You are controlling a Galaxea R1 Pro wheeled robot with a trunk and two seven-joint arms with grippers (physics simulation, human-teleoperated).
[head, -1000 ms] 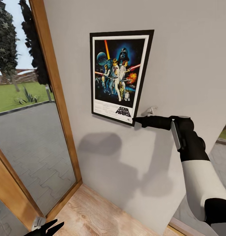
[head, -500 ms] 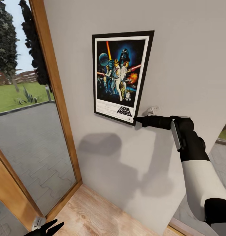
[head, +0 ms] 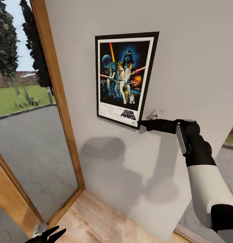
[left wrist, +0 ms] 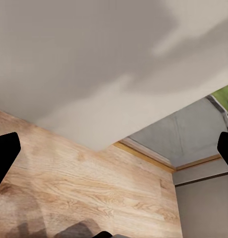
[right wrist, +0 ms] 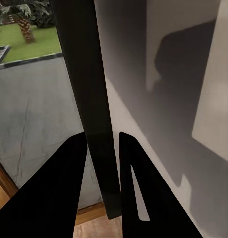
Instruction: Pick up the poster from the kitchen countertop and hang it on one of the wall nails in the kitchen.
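The Star Wars poster (head: 125, 77), black-framed with a white inner border, lies upright against the pale wall. My right gripper (head: 140, 124) is shut on its lower right corner. In the right wrist view the poster's thin dark edge (right wrist: 89, 99) runs between the two black fingers (right wrist: 69, 188). A small pale peg (head: 157, 113) sticks out of the wall just above that gripper. My left gripper (head: 45, 235) hangs low over the floor, open, its fingertips (left wrist: 5, 153) spread far apart with nothing between them. The kitchen countertop is out of view.
A tall glass door with a wooden frame (head: 57, 101) stands left of the poster, with paving and lawn outside. Light wooden floor (head: 96, 222) meets the wall below. Another glazed opening (head: 231, 148) shows at the right edge behind my right arm.
The poster's left side shifted slightly to the right one second ago, settling flatter against the wall. Since then nothing has moved; the right gripper kept its hold.
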